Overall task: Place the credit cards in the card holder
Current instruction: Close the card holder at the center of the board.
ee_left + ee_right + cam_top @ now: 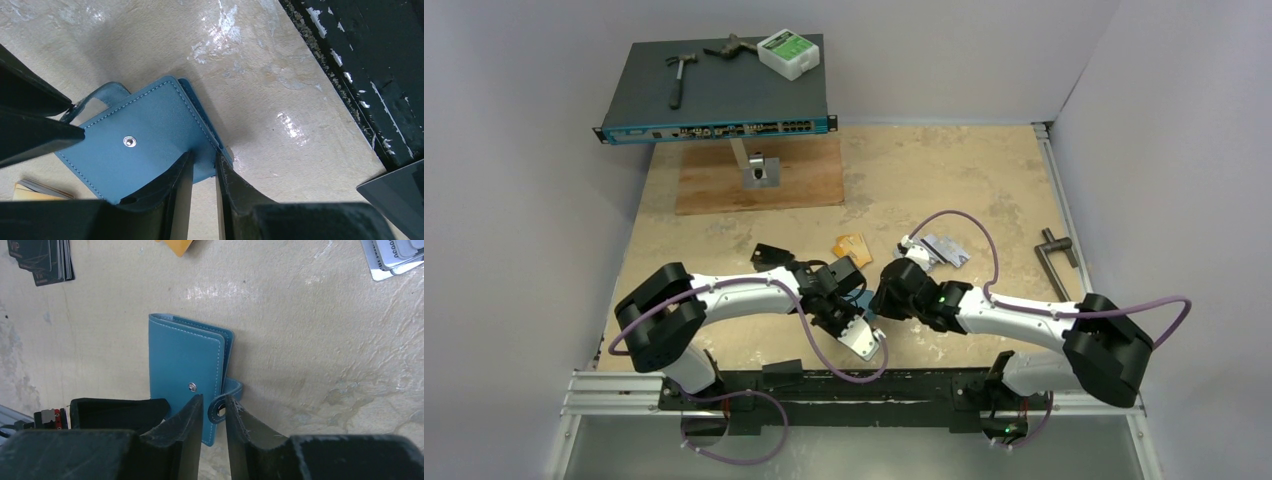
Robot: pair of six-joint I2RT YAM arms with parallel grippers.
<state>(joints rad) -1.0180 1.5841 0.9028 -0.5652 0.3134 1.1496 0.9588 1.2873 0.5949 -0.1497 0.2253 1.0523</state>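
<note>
Two hands are gripping one small teal-blue stitched folding card holder. It is lying closed, stud side up, on the beige stone-look tabletop. It is sitting about midway between the two arms, near the black rail at the near edge. In the top view the two wrists are hiding most of it.

Left hand: jaws are standing narrow, pinching one corner of the card holder. One finger is lying over the cover and the other is sitting against the stitched edge from outside.

Right hand: also narrow, clamping the card holder's loose snap strap. The strap is looping out from the long side and is not fastened to the small metal stud. The inner fingertip is overlapping the cover edge too.

The hands are facing each other across the card holder, and each one's black fingers are showing in the other's wrist view.

The cards are lying outside the card holder, farther from the arms:
- The orange-gold credit card is lying just beyond it.
- The silver-grey credit cards are lying fanned out to the right, apart from the orange one.

Other items:
- A fanned stack of black cards is lying left of the orange card.
- A grey metal lever handle is lying well off to the right.
- A wooden board is sitting at the far side under a dark rack-style network switch on a stand.
- On the switch, a hammer and a white box are resting.
</note>
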